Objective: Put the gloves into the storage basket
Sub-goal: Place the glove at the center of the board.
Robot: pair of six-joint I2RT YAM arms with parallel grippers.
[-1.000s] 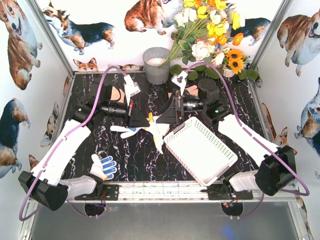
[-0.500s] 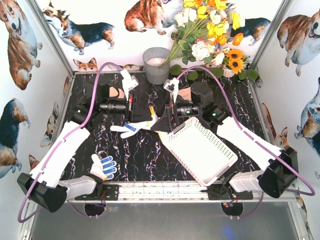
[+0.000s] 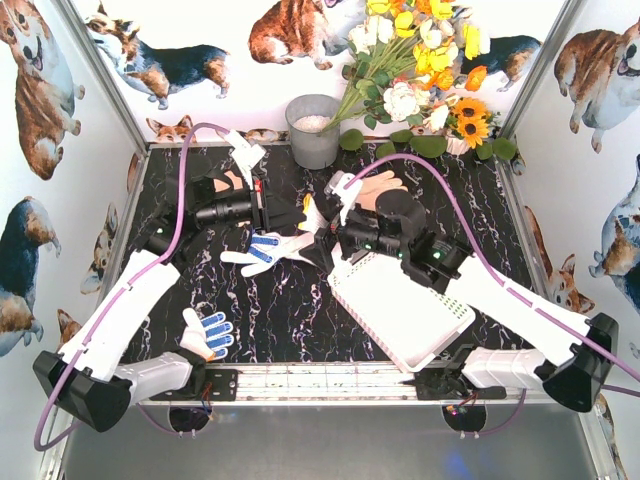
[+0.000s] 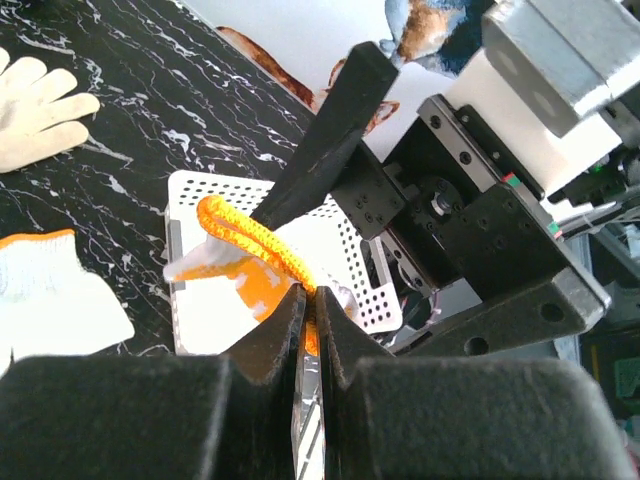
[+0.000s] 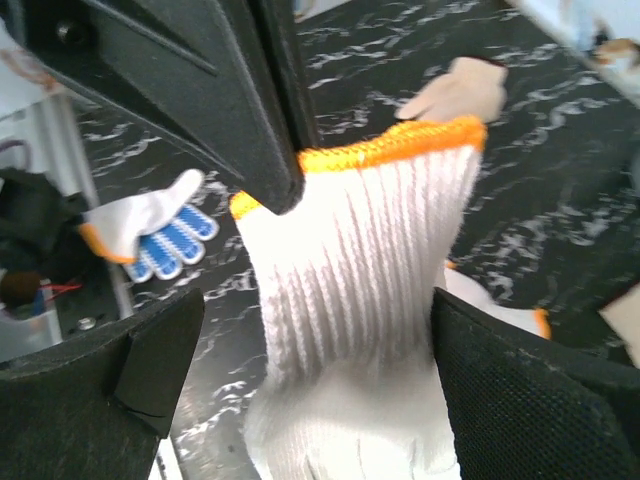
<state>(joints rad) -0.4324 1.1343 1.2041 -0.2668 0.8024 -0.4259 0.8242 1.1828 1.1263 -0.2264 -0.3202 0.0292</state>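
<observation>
Orange-cuffed white knit glove [image 5: 360, 260], pinched in our left gripper [image 4: 312, 300], sits inside our wide-open right gripper [image 5: 340, 370], which we think must close before the white plastic lattice basket [image 3: 400, 310].

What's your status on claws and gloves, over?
Left claw shut on orange-cuffed glove. Right claw open, straddling same glove. Storage basket: no glove seen inside. Nothing seen blocking.

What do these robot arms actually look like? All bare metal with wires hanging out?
The left arm and right arm have smooth white shells between chunky black joints. A purple cable loops along each. The left gripper and right gripper are matte black, each with two wedge-shaped fingers.
</observation>
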